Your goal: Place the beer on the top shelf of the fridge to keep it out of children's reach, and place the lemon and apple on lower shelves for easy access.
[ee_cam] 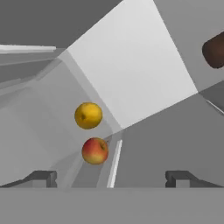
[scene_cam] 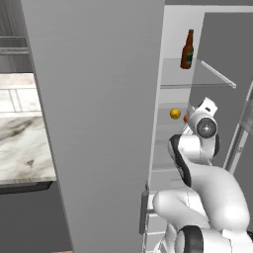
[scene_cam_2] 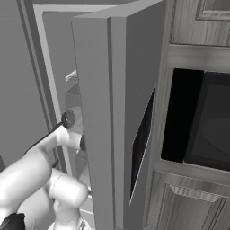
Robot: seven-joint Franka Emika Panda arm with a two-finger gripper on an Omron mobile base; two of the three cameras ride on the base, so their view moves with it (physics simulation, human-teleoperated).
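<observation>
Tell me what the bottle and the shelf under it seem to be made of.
The bottle looks like dark brown glass: glossy, slightly see-through body with a long neck. The shelf looks like clear glass with a pale rim: the fridge wall shows through it.

The top shelf (scene_cam: 197,79) of the fridge (scene_cam: 99,123) carries the beer (scene_cam: 187,49), standing upright toward the back wall. On one of the lower shelves (ee_cam: 144,144) lie the lemon (ee_cam: 88,115) and the apple (ee_cam: 95,150), close together, with a small gap between them. In the hand view both fruits sit ahead of the fingertips (ee_cam: 43,178), nearer the left one than the right, the apple closer to it.
</observation>
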